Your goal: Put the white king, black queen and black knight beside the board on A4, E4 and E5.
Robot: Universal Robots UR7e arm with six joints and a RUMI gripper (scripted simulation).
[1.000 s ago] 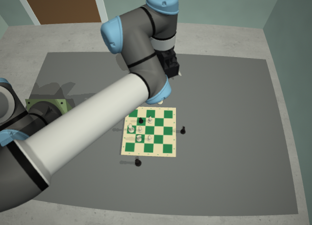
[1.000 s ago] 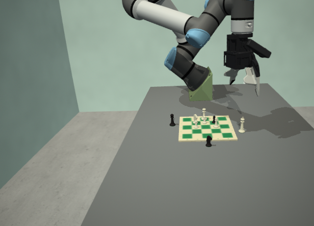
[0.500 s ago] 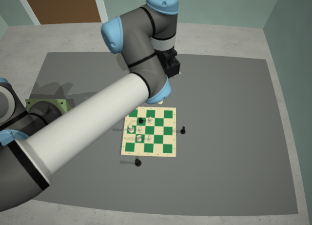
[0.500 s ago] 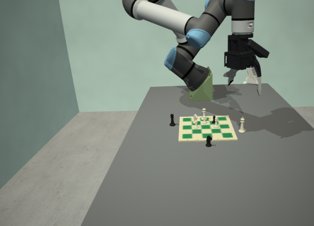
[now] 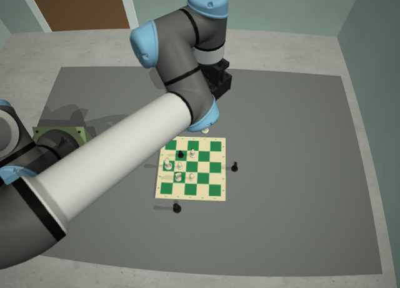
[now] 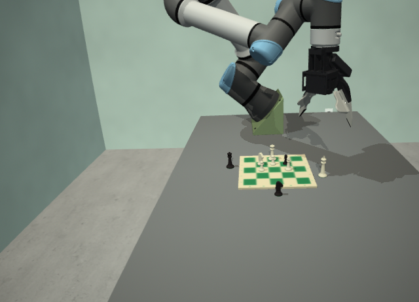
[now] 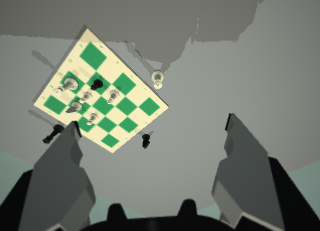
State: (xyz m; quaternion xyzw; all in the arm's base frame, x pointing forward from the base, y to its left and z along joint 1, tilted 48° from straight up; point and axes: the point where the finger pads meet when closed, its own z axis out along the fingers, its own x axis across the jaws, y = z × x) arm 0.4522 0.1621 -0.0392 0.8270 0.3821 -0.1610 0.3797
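Presently:
- One two-jaw gripper (image 5: 220, 80) (image 6: 325, 120) (image 7: 154, 118), black with grey fingers; spread wide, holding nothing, raised above the table and well apart from the board.
- One board (image 5: 223, 182) (image 6: 260, 186) (image 7: 161, 107), green and cream, flat on the grey table (image 5: 290, 182) (image 6: 236, 241) (image 7: 200, 91).
- One white king (image 5: 205, 130) (image 6: 323, 167) (image 7: 158, 79), upright, off the board, just beside its edge.
- One black queen (image 5: 176, 208) (image 6: 230, 160) (image 7: 52, 134), upright on the table, near the side opposite the king.
- One black knight (image 5: 234, 167) (image 6: 278, 188) (image 7: 146, 140), upright, outside a third side.
- One black piece (image 5: 180, 154) (image 6: 285, 159) (image 7: 97, 84) and five white ones, standing on the board.
- One green mount (image 5: 80, 133) (image 6: 267, 126), under the arm's base.
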